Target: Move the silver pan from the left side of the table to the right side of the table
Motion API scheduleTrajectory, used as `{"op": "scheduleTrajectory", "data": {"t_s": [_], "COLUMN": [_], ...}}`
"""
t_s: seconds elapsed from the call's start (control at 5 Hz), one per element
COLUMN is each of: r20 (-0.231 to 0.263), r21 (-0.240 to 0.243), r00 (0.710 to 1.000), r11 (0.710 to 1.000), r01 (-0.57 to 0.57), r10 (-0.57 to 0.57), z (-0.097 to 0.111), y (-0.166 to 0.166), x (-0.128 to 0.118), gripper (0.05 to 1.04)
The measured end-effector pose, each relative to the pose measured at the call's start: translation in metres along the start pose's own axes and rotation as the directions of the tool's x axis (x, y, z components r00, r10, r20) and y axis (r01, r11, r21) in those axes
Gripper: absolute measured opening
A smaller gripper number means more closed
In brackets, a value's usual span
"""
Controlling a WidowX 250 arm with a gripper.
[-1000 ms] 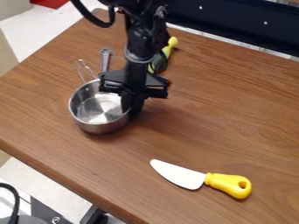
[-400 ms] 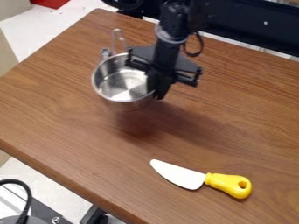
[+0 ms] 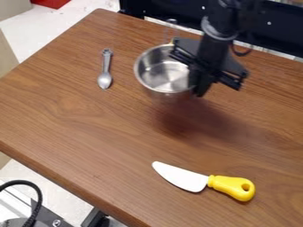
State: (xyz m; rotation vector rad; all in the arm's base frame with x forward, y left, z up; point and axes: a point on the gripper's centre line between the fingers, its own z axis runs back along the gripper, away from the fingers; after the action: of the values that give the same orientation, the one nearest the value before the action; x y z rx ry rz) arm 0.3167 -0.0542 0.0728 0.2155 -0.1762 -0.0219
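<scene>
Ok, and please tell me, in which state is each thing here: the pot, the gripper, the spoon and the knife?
Pot: lifted off the table, open side up, seems empty.
Gripper: closed on the pot's rim.
Spoon: lying on the table, not held.
Knife: lying flat on the table, not held.

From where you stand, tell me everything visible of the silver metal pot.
The round, shiny silver metal pot has a deep wall, an open top, and a thin looped handle on its far side. Light glints off its inner base. It hangs roughly upright above the brown wooden table, a shadow beneath. The black two-finger end effector holds its wall at the picture's right.
</scene>
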Motion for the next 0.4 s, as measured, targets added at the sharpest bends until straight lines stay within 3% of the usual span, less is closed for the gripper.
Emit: {"op": "scheduleTrajectory", "data": {"t_s": [0.4], "r20": [0.105], "r21": [0.046], "r00": [0.973], "r11": [0.979], "r01": [0.2], "r10": [-0.204], "z": [-0.003], "y": [-0.051], "x": [0.013], "gripper": [0.062]}}
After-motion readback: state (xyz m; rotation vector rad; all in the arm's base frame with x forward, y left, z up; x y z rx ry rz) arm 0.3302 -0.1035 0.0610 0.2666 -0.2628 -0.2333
